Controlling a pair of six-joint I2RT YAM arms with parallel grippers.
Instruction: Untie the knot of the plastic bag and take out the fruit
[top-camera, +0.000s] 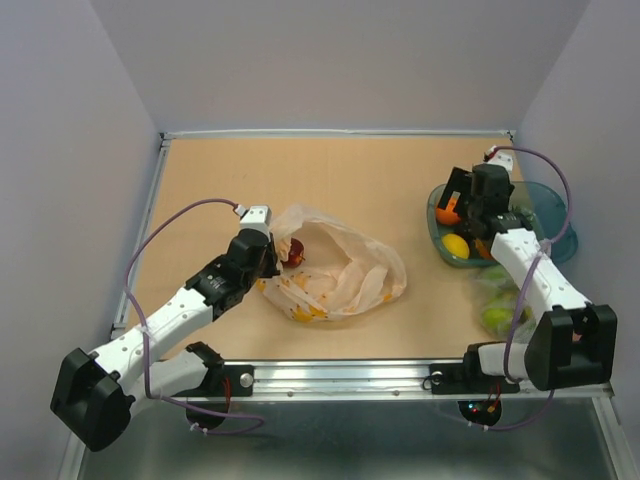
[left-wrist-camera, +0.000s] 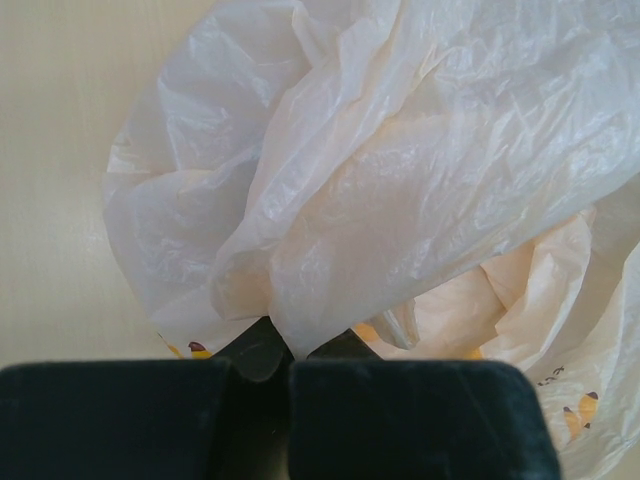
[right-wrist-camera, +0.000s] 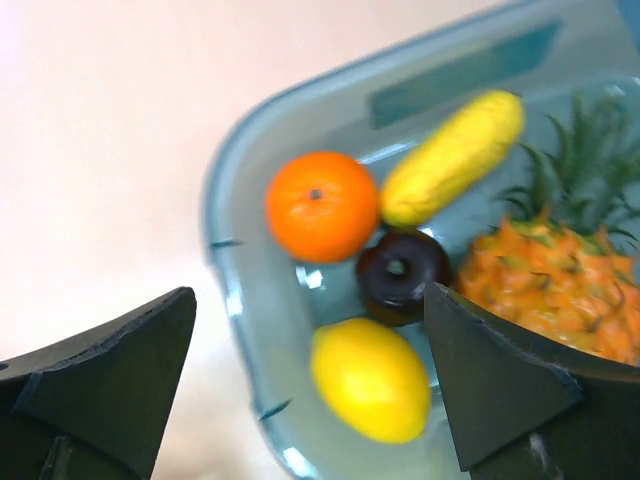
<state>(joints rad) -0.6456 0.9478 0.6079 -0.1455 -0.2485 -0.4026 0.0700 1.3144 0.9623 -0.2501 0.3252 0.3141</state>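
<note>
Desk (top-camera: 400, 170): plastic bag (top-camera: 345, 265) lies crumpled near centre.
Left claw (left-wrist-camera: 290, 345): closed tight, pinching a fold of the bag's film at its 9 o'clock edge.
Apple (top-camera: 294, 250): dark red, at the bag's 10 o'clock end, just beside that claw.
Right claw (right-wrist-camera: 310, 300): spread wide, holding nothing, above tray (right-wrist-camera: 225, 200) at desk's 2 o'clock.
Tray contents: orange (right-wrist-camera: 322, 205), banana (right-wrist-camera: 455, 155), plum (right-wrist-camera: 402, 272), lemon (right-wrist-camera: 372, 378), pineapple (right-wrist-camera: 545, 280), close together.

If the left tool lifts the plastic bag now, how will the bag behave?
Probably floppy: the plastic bag is thin, crumpled film, so it should sag from where the left tool pinches it. Likely very light, since it is so thin. The red apple at its mouth might roll out.
</note>
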